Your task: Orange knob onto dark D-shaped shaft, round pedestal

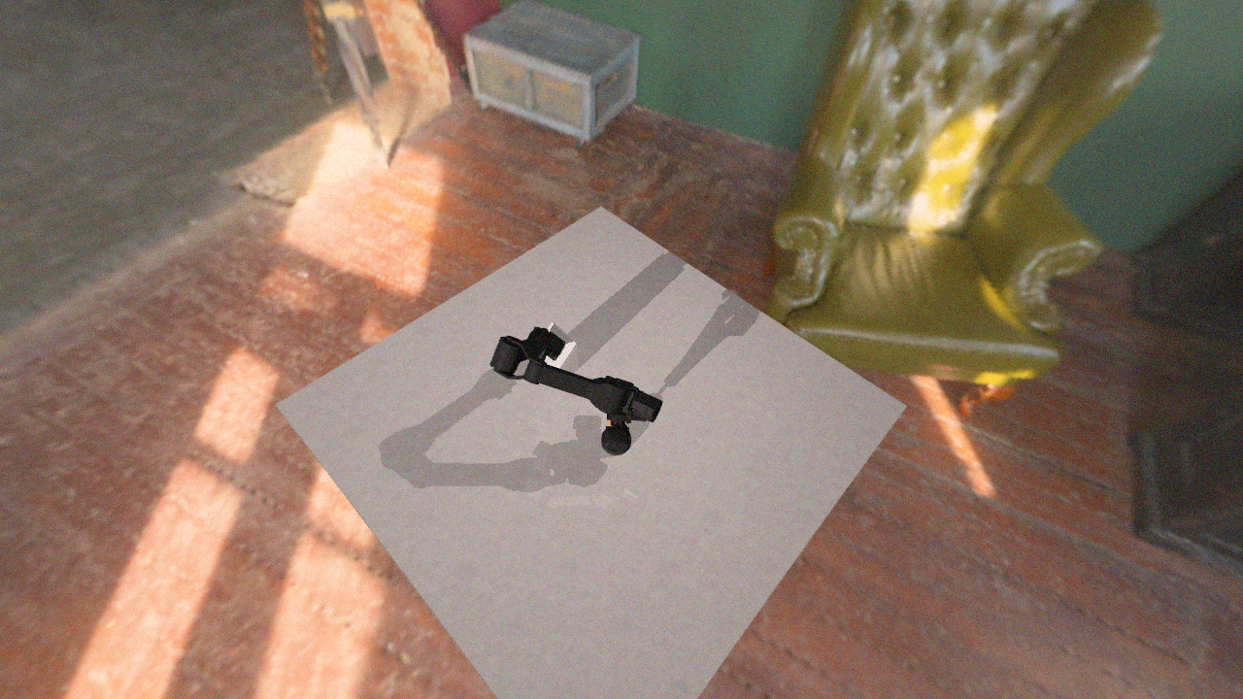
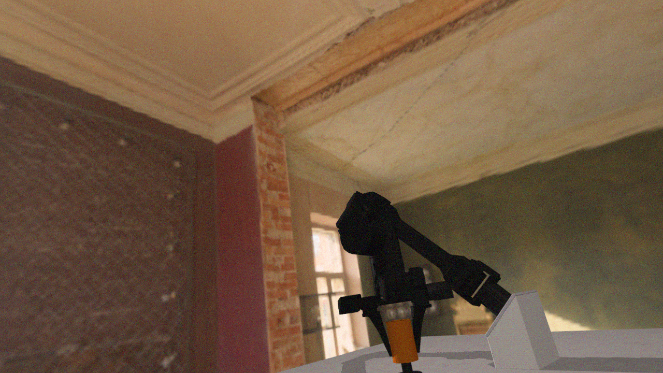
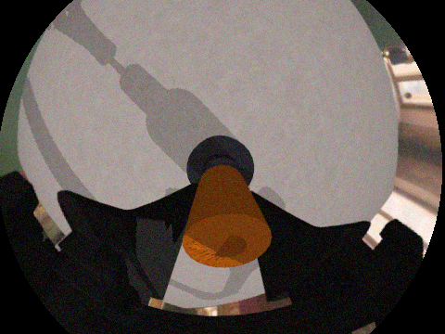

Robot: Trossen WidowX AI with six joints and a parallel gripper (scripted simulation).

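Note:
The orange knob (image 2: 402, 341) (image 3: 227, 227) is upright between the fingers of my gripper (image 2: 404, 353) (image 3: 222, 192), which is shut on it. The knob's lower end is above the round dark pedestal (image 3: 197, 155), and a short length of the dark shaft (image 2: 406, 367) shows between them in the exterior view. In the wrist view the knob stands over the pedestal's middle and hides most of the shaft. Whether the shaft's tip is inside the hole cannot be told. In the top view the arm hides nearly all of the knob, above the pedestal (image 1: 617, 450).
The pale grey table (image 1: 738, 521) (image 2: 616, 343) carries the arm's light grey wedge-shaped base block (image 2: 523, 329). Shadows of the arm fall across the table. A green armchair (image 1: 929, 295) and a grey chest (image 1: 547, 69) are in the room beyond the table edges.

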